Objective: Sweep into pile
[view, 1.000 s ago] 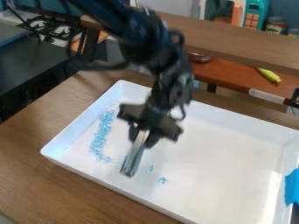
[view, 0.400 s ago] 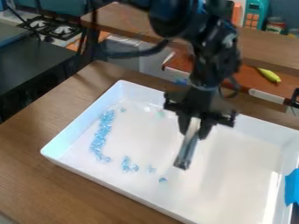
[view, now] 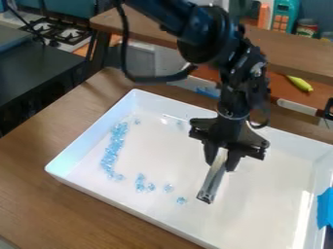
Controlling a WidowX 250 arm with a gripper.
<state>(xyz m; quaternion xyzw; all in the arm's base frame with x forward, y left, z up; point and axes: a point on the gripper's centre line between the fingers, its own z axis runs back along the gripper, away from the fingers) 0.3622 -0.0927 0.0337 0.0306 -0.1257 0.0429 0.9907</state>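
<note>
Holding: the black gripper is hanging right of the frame's centre, its fingers clamping the upper end of a narrow sweeping tool.
Tool tip: it is pointing down and slightly left, just right of the nearest bead; whether it is touching the tray floor, I cannot tell.
Bead line: pale blue beads are lying in a long, loose band at left of centre, running beside the left wall of the white tray.
Strays: a small clump is sitting lower, right of the band's foot; two loose bits are trailing off towards the tool, and a lone bead is resting near the band's top.
Sweep: the gathering is looking partly done, with the band probably serving as the pile and the strays wanting a push leftward.
Risk at the tip: if it is riding too high, it may be passing over the beads; if it is pressing too hard, the tool may be twisting in the grip.
Risk at the edge: such a narrow face may be letting beads slip round either side, and a fast stroke may be scattering them towards the tray's front wall.
Risk at the band: a stroke overshooting leftward may be ploughing through the line, spreading it instead of heaping it.
</note>
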